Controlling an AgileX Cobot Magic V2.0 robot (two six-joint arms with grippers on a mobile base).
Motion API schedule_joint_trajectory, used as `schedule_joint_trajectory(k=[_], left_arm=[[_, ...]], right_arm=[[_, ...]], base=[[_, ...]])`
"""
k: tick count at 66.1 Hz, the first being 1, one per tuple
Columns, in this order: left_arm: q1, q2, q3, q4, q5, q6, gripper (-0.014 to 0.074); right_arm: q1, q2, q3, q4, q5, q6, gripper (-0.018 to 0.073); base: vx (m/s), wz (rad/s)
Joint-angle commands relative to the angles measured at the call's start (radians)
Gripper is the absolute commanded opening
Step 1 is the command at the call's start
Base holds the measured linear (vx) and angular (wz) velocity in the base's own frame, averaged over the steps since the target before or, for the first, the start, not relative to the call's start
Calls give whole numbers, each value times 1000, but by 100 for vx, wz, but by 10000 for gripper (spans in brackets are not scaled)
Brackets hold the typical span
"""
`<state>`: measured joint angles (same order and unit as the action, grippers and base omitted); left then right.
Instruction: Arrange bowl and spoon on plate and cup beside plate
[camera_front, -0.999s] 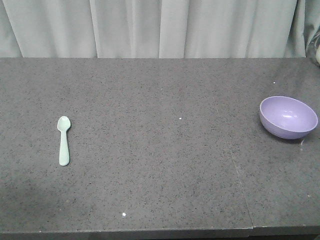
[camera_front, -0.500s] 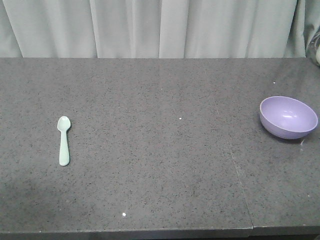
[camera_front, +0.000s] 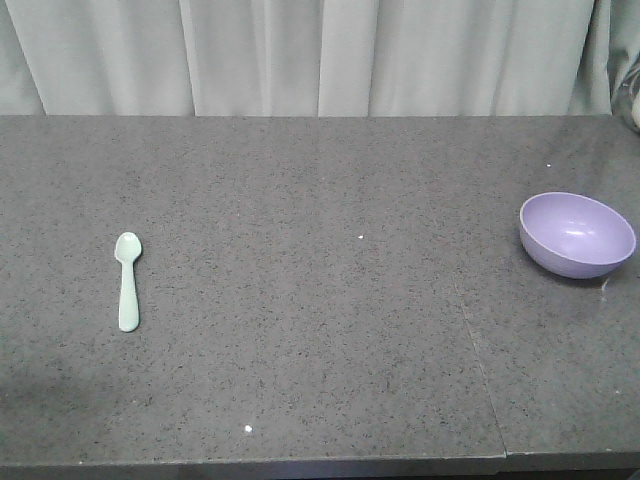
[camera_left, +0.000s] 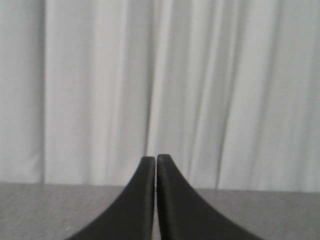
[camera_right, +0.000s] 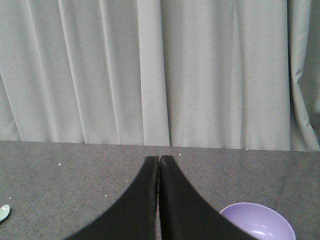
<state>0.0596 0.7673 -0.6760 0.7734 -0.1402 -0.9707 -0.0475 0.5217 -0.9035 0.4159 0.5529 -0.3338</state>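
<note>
- Shows the left end effector (camera_left: 156, 162) pressed together, dark fingers meeting tip to tip with nothing pinched, raised above the counter (camera_front: 320, 380) and facing the curtain (camera_front: 300, 55).
- Shows the right end effector (camera_right: 159, 161) pressed together in the same way and holding nothing, with the bowl (camera_right: 257, 222) low on its right and the tip of the spoon (camera_right: 4, 212) at the left border of that wrist view.
- Meets the counter's front edge along the bottom of the front-facing view, in dark speckled grey stone, with a white speck (camera_front: 247, 429) near that edge.
- Crosses a thin seam (camera_front: 480, 360) in the slab, slanting from the front edge on the right up toward mid-counter.
- Finds the spoon lying flat on the left part, head toward the curtain and handle toward the front edge, with bare stone on every side.
- Leaves a wide open stretch of counter between spoon and bowl, which are well apart.
- Finds the bowl upright at far right, mouth up, smooth and plain, beyond the seam and close to the view's right border.
- Ends at the counter's straight back edge, with the pale pleated curtain hanging just behind it across the full width.
</note>
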Motion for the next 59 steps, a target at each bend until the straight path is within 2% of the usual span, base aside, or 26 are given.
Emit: schedule_joint_trajectory(k=[1,5,12,17,23,29,41,46,51,59], left_arm=[[-2,-9,-37,-83,75,145,-6],[-2,-9,-48,-85,140,182,-6],[-2,-9,-66,-92,251,182,-6],[-7,-8,-74,-127,328,187,-4],[-42,-8,-83,-183,414,265,-2],[-89,-8,-99,-346,475,405,1],[-171,20,-152,-731,520,782,15],[-181,49,-187,-827,538,894,34],[-181,85,-234,-885,586,941,70],[-181,155,-325,-918,705,943,163]], right_arm=[[-4,13,-29,12,-65,-8,-2],[-4,13,-29,12,-65,-8,-2],[-4,13,-29,12,-65,-8,-2],[-4,13,-29,12,-65,-8,-2],[-4,13,-29,12,-65,-8,-2],[-4,13,-29,12,-64,-8,-2],[-4,13,-29,12,-64,-8,-2],[-4,13,-29,12,-64,-8,-2],[-4,13,-29,12,-64,-8,-2],[-4,13,-29,12,-64,-8,-2]], base=[[0,0],[0,0],[0,0],[0,0],[0,0],[0,0],[0,0],[0,0],[0,0],[0,0]])
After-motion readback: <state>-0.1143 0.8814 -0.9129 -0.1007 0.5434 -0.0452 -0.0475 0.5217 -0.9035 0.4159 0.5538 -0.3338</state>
